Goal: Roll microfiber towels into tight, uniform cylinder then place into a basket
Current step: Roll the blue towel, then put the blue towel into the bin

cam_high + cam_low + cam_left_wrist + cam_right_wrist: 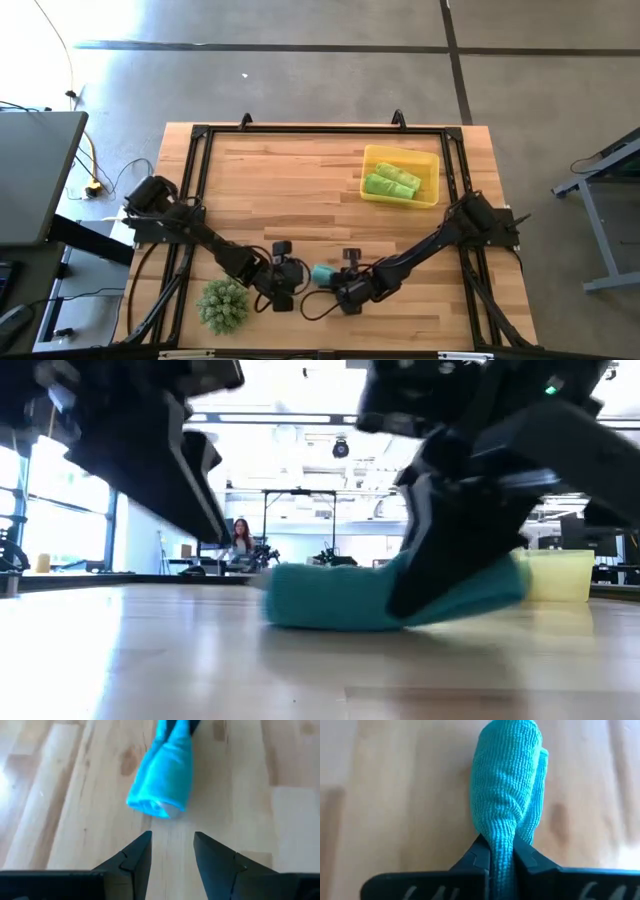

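Observation:
A teal-blue microfiber towel, rolled into a cylinder, lies near the table's front edge between my two grippers. My right gripper is shut on its middle. My left gripper stands open just off the roll's left end, touching nothing. The yellow basket sits at the far right of the table and holds two rolled lime-green towels. My right gripper pinches the teal roll's middle between its two fingers, squeezing it flat there. The fingers slant down from the table's right and lie along the roll. The roll's left end rests on the table, and the right end sits slightly raised.
A spiky green ball-shaped plant stands at the near left, close to my left arm. A black frame runs round the tabletop. Bare wood lies between the grippers and the basket. A person shows far off in the room.

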Robot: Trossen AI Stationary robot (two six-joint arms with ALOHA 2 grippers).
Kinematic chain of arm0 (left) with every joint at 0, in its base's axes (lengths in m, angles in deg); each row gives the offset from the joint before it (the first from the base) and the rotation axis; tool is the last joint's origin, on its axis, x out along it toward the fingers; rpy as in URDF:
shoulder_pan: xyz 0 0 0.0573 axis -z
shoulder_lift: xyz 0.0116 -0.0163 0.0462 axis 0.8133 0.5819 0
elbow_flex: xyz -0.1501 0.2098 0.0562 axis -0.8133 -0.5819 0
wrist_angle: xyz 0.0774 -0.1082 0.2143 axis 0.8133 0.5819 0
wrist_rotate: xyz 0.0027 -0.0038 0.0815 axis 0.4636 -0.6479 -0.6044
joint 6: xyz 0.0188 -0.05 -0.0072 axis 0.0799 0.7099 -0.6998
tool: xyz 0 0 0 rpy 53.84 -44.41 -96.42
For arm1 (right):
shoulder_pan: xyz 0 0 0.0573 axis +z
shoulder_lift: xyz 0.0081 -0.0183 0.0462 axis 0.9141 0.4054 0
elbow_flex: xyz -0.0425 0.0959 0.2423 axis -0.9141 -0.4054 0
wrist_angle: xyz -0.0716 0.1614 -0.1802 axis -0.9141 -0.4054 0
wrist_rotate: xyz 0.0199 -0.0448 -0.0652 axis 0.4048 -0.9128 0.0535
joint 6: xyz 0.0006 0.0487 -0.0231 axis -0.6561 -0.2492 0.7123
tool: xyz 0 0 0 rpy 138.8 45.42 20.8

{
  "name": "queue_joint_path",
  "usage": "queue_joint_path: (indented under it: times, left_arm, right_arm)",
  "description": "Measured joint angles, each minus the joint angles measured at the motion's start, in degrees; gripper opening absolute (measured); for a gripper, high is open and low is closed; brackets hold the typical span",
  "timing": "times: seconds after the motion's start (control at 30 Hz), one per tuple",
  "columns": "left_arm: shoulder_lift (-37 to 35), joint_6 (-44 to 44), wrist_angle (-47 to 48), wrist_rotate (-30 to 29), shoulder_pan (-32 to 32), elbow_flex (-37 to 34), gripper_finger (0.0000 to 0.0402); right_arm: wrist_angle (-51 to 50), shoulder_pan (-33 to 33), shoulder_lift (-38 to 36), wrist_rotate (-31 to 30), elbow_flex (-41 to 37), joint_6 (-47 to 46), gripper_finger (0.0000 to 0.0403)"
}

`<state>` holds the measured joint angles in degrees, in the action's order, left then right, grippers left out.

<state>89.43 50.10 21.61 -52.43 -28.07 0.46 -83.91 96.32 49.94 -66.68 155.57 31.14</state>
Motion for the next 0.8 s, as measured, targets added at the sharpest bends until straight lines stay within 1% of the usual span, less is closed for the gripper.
queue_joint_path:
  times: [0.17, 0.23, 0.33, 0.63, 0.73, 0.8]
  left_arm:
    - [-3.26, 1.70, 0.91, -0.67, 0.02, 0.09, 0.0135]
    - [-4.34, 2.00, 0.70, -1.16, 0.02, 0.04, 0.0135]
    - [-4.60, 1.99, 0.28, -1.37, 0.00, 0.12, 0.0135]
    - [-5.09, 2.42, -1.39, -4.27, -0.48, 0.13, 0.0135]
    - [-5.09, 2.44, -1.50, -5.36, -0.52, 0.13, 0.0135]
    - [-5.09, 2.44, -1.91, -5.97, -0.50, 0.13, 0.0135]
  right_arm:
    - [-9.36, -0.20, -4.79, -3.67, -0.02, -0.11, 0.0004]
    - [-12.90, -0.26, -6.47, -4.25, 0.00, -0.13, 0.0004]
    - [-17.82, -0.33, -9.57, -5.77, 0.03, -0.90, 0.0003]
    - [-38.27, -1.22, -20.27, -13.61, 0.04, -2.56, 0.0003]
    - [-46.01, -2.53, -24.48, -15.71, 0.04, -2.54, 0.0003]
    - [-48.92, -3.96, -28.03, -17.83, -1.38, -2.51, 0.0003]
